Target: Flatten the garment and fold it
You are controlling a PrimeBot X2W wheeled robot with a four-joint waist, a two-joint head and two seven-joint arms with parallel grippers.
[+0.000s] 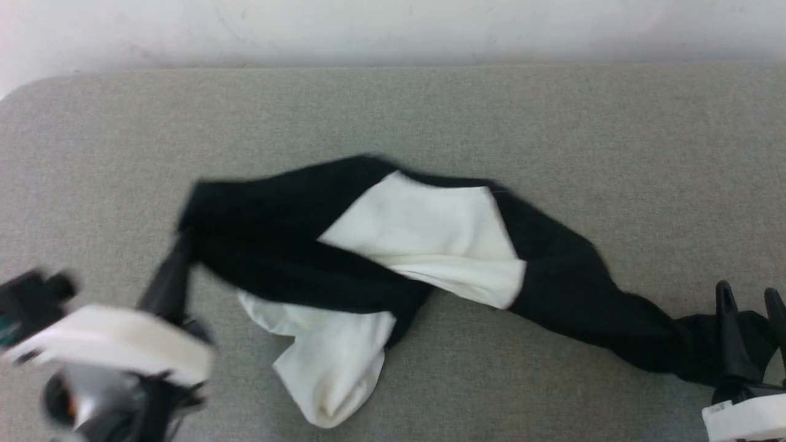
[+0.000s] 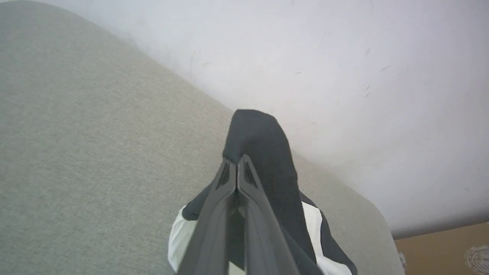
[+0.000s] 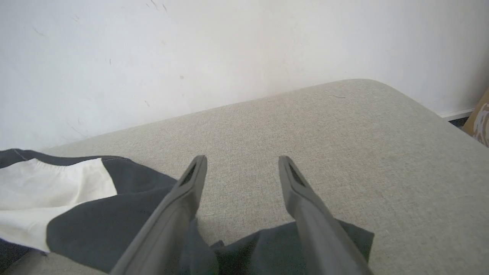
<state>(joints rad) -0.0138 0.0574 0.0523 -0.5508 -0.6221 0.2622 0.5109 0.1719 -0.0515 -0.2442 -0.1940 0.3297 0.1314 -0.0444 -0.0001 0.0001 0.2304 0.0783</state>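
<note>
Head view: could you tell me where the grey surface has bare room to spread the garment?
Bare: the wide band of grey surface between the garment and the wall, and the near strip between its white fold and the right claw. Crowded: the middle, and near left around the left claw.

Nothing is reading clearly as text, number or brand, the black and white cloth of the garment [image 1: 424, 227] included. Far to the right of the left tool [image 2: 237, 162], a pale swirled print [image 2: 477, 259] is sitting on brown cardboard [image 2: 439, 248], too blurred to make out. A similar pale mark [image 3: 483, 118] is showing well to the right of the right tool [image 3: 242, 162]. Just below that tool's fingers, a small sticker [image 1: 718, 406] on the white housing is carrying dark marks too small to read.
</note>
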